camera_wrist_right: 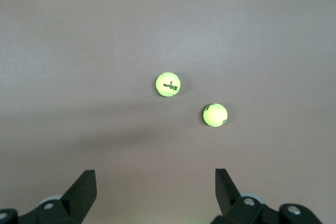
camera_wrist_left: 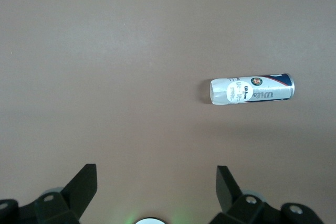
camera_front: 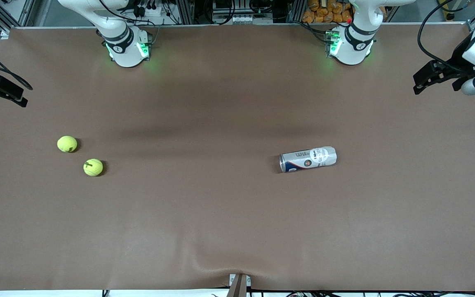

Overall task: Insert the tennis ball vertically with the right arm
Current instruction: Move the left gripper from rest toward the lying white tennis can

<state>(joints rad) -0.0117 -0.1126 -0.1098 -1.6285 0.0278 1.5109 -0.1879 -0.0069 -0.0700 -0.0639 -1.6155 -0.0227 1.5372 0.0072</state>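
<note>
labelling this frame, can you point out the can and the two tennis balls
can (camera_front: 308, 159), front view, middle of its side, lying flat
tennis ball nearer the camera (camera_front: 93, 167), front view, centre
tennis ball farther from the camera (camera_front: 67, 144), front view, centre

Two yellow-green tennis balls (camera_front: 67, 144) (camera_front: 93, 167) carry dark printed marks. The can (camera_front: 308, 159) is silver with a navy band, a white round label and a small red emblem. The surface (camera_front: 204, 214) is plain brown. Both arm bases glow green.
</note>
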